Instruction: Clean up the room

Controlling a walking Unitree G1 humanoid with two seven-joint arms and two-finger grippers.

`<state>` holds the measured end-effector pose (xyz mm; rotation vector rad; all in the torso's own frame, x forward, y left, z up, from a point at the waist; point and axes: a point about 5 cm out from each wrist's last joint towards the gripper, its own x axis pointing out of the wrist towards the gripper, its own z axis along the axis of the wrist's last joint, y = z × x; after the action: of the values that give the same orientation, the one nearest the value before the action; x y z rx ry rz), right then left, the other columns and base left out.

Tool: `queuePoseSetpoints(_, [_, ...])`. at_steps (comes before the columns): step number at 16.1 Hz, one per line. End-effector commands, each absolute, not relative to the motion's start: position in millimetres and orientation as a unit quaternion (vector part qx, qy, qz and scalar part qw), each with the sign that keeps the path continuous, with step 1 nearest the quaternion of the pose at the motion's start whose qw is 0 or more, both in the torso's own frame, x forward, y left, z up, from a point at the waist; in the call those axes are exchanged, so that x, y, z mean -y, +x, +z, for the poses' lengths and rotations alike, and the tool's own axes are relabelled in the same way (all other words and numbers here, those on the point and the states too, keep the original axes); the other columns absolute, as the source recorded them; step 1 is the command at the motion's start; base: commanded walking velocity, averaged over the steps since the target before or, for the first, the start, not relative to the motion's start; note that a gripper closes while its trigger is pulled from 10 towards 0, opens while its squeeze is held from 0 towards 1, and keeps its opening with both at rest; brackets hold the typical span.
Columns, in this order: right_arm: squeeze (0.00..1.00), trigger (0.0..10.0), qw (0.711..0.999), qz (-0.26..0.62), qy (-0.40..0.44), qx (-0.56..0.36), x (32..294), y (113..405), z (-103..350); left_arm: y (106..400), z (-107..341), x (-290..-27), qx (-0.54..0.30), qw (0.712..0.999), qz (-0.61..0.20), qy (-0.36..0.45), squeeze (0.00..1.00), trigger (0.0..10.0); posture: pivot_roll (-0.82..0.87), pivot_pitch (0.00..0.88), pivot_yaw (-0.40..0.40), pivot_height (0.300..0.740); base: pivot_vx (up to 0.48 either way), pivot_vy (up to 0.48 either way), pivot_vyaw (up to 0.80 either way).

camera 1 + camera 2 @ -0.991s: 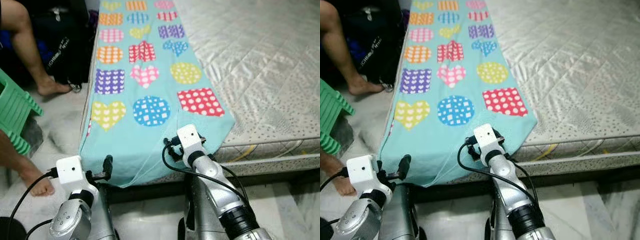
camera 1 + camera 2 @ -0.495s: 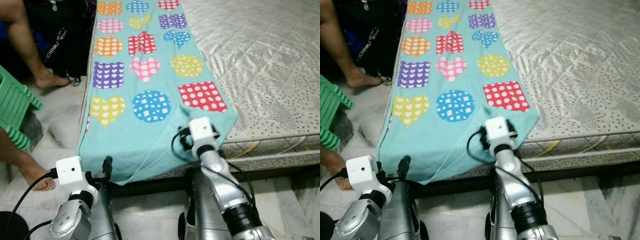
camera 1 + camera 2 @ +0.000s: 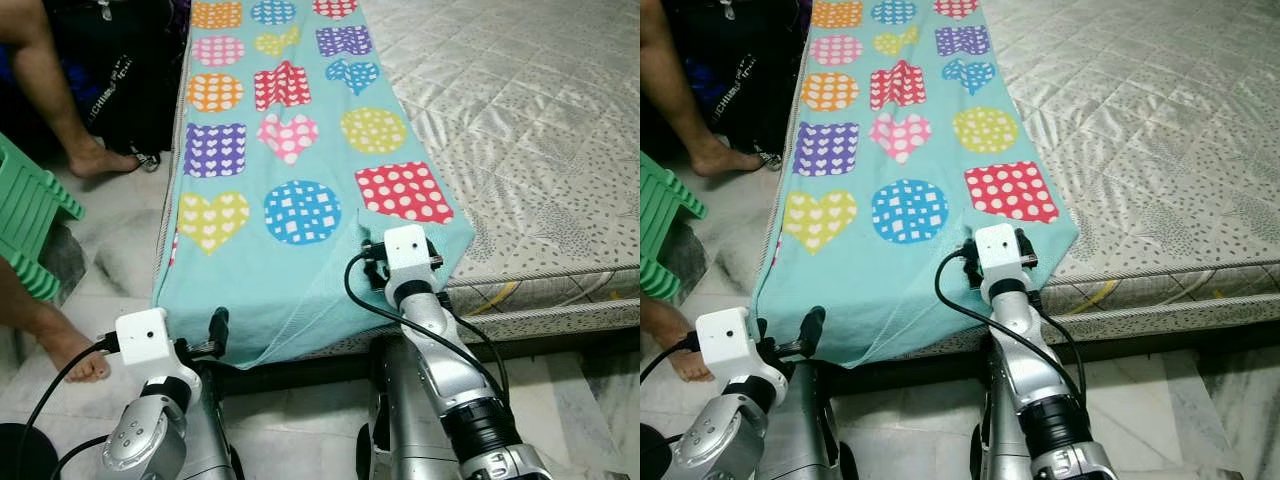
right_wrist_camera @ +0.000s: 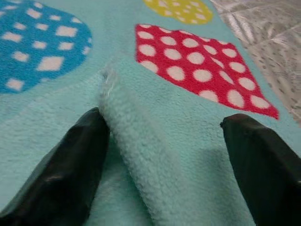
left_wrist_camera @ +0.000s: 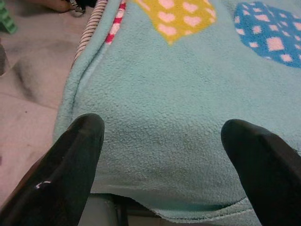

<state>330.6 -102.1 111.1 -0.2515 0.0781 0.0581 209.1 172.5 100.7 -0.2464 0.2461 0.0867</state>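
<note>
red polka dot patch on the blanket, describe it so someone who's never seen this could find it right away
Start at the grey quilted mattress and find the turquoise fleece blanket along its left edge. The red square patch with white dots is nearest the blanket's right front corner, just ahead of the right gripper. It is the nearest red dotted square.

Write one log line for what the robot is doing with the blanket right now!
scene: blanket on mattress | right tool: open, on raised fold | left tool: open, at blanket's hanging edge

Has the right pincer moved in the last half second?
Yes. The right pincer has slid forward over the blanket, closer to the red dotted patch, raising a fold beside one finger.
</note>
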Motion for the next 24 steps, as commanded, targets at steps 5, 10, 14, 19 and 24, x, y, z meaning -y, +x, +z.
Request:
queuePoseSetpoints(5, [0.0,0.0,0.99,0.005,-0.134,-0.037,111.0,328.1,108.4,209.1,100.6,-175.5,-0.124,0.985,0.05,-0.114,0.0,10.0,-0.03,0.179,-0.007,0.482,0.0,0.0,0.0])
queuePoseSetpoints(10, [0.0,0.0,0.991,0.003,-0.132,-0.023,112.6,325.4,109.8,210.6,102.4,-179.2,-0.117,0.985,0.059,-0.11,0.0,10.0,-0.03,0.176,-0.006,0.482,0.0,0.0,0.0])
queuePoseSetpoints(14, [0.0,0.0,0.991,0.004,-0.136,-0.015,115.2,323.0,109.5,211.3,103.0,-178.7,-0.116,0.985,0.06,-0.111,0.0,10.0,-0.03,0.175,-0.002,0.482,0.0,0.0,0.0])
queuePoseSetpoints(19, [0.0,0.0,0.99,0.015,-0.138,-0.011,114.9,320.2,107.7,212.3,103.2,-180.6,-0.115,0.985,0.062,-0.111,0.0,10.0,-0.03,0.176,-0.002,0.482,0.0,0.0,0.0])
queuePoseSetpoints(24, [0.0,0.0,0.991,0.027,-0.133,-0.006,112.3,318.4,107.7,212.1,102.9,-181.1,-0.115,0.985,0.062,-0.11,0.0,10.0,-0.03,0.171,0.0,0.482,0.0,0.0,0.0])
